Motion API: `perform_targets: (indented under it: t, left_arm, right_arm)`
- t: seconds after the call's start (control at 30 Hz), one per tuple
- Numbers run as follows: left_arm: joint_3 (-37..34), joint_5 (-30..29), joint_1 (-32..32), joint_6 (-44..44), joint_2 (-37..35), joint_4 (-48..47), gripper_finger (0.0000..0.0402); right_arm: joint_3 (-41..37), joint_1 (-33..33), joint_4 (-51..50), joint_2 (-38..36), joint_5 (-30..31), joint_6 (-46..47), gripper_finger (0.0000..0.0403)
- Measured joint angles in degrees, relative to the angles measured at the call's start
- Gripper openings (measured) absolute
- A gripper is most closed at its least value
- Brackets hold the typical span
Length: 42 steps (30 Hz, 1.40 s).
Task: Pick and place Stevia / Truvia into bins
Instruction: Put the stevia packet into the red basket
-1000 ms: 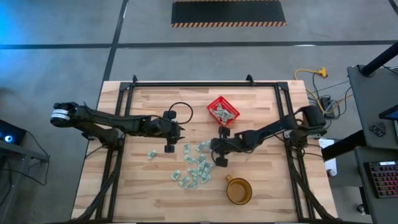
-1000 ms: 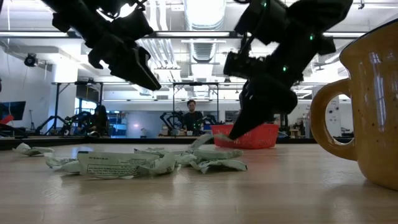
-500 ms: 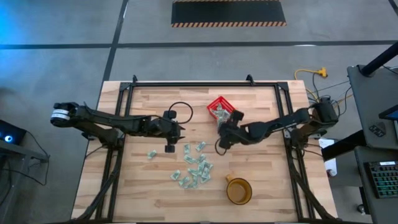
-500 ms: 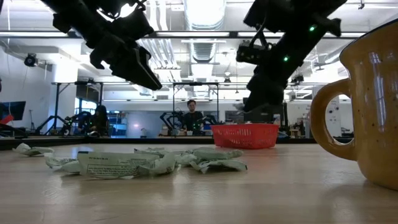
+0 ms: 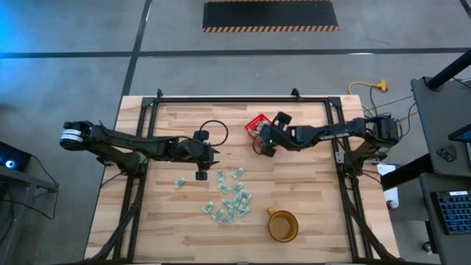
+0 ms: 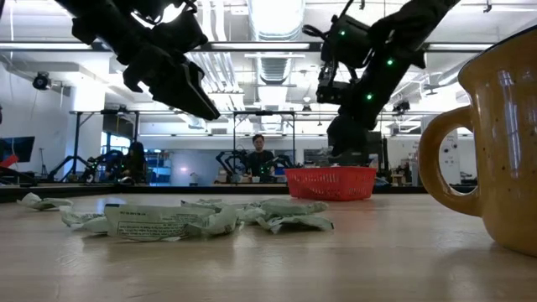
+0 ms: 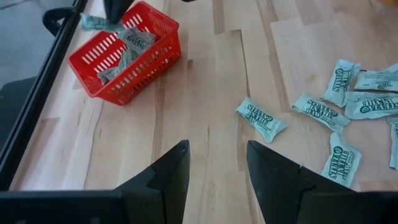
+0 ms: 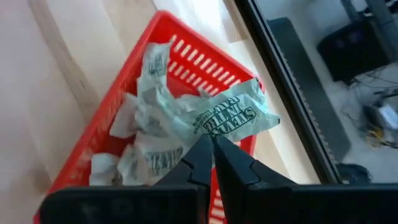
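Holding a Stevia sachet pinched over the red basket, the right gripper should release squarely inside; left gripper hovers unclenched, empty

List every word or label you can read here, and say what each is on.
"STEVIA IN THE RAW": on the sachet pinched in the shut right gripper above the red basket.
Print on the loose sachets on the table, left wrist view: same style, too blurred to read.
Small print on the sachet nearest the low camera: too small to read.
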Motion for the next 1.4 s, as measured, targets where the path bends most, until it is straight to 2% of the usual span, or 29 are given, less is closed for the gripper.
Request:
perform_targets:
  t: [0.2, 0.43, 0.63, 0.73, 0.93, 1.13, 1.4]
  left_arm:
    - [0.0, 0.0, 0.0, 0.0, 0.0, 0.0, 0.0144]
    - [-0.3, 0.0, 0.0, -0.1, 0.6, 2.9, 0.0144]
    - [-0.7, 3.7, 0.0, 1.7, 5.6, 6.5, 0.0144]
    - [-0.4, 7.1, 0.0, 2.9, 9.9, 8.4, 0.0144]
    - [2.0, 12.7, 0.0, 3.1, 19.1, 13.3, 0.0144]
    - [5.5, 13.1, 0.0, 4.2, 26.3, 15.5, 0.0144]
    - [9.4, 13.3, 0.7, 4.0, 32.7, 15.3, 0.014]
  right_arm:
    - [0.0, -3.9, 4.8, 0.0, -8.3, -4.0, 0.0044]
    - [0.0, -4.7, 4.9, -0.5, -9.2, -0.8, 0.0101]
    - [0.0, -2.8, 5.0, -2.3, -24.4, -1.9, 0.0121]
    - [0.0, -0.9, 4.4, -3.4, -28.7, -2.1, 0.0122]
    - [0.0, 4.7, 1.9, -5.2, -29.7, -2.2, 0.0114]
    - [-0.2, 10.1, 1.1, -5.5, -29.3, -1.0, 0.0104]
    - [-1.5, 14.2, 0.3, -5.5, -29.2, 2.3, 0.0089]
